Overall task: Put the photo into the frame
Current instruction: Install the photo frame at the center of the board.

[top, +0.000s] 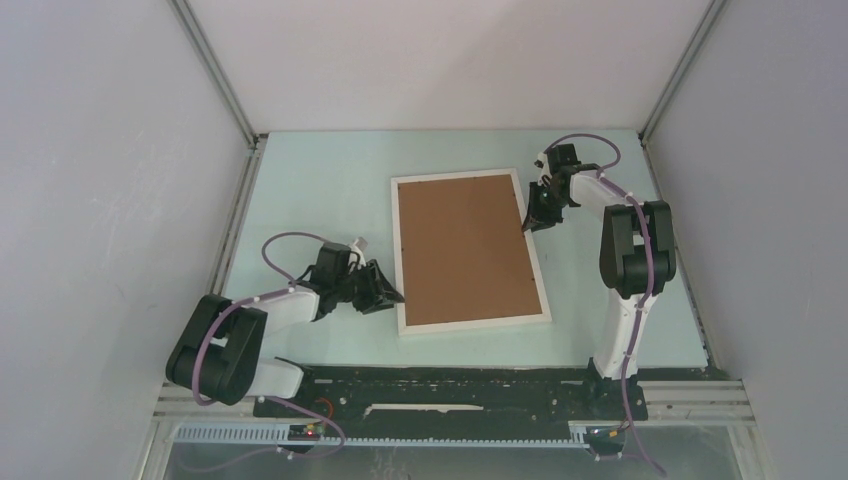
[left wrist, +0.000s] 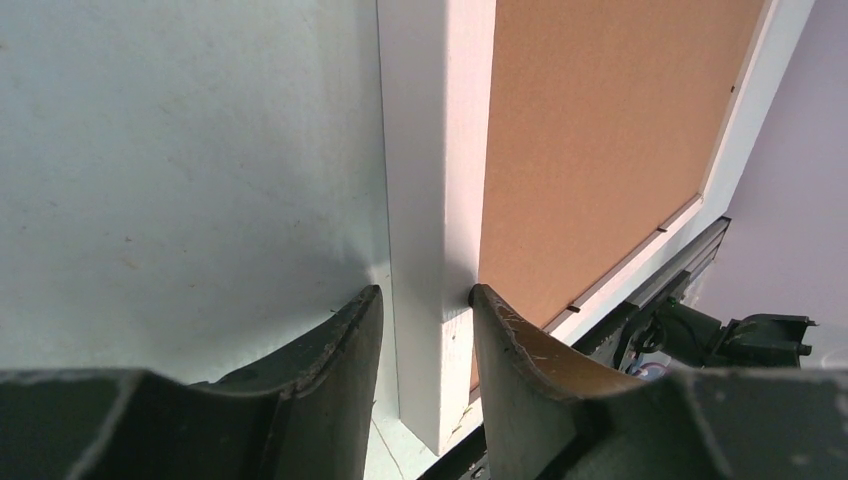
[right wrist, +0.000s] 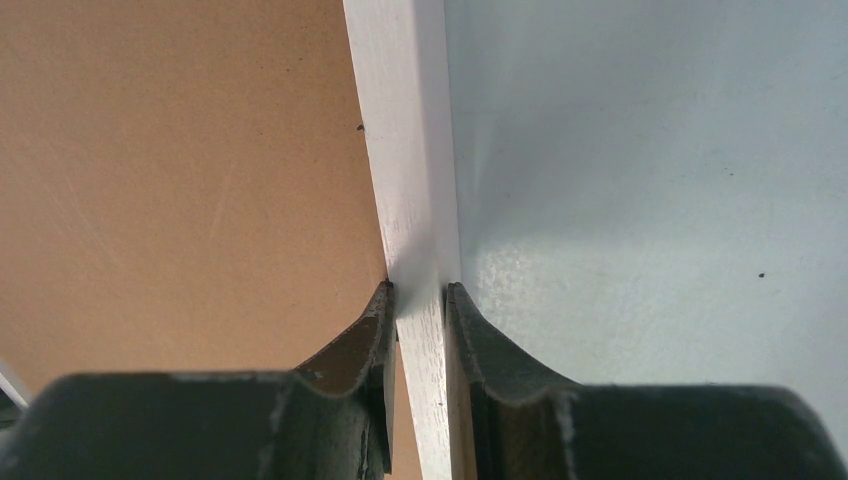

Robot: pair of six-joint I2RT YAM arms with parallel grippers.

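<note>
Top external, one frame (top: pixel 475 322), one brown board (top: pixel 462 250), left tool (top: pixel 392 296), right tool (top: pixel 530 225)

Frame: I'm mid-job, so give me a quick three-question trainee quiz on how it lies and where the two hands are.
1. True or false: the frame lies with its brown backing board facing up.
2. The right hand is shut on: A the backing board, B the frame's white rim, C nothing.
3. Fill in: the left hand straddles the frame's rim close to its ___ corner.

Key: 1 true. 2 B. 3 near-left.
</note>
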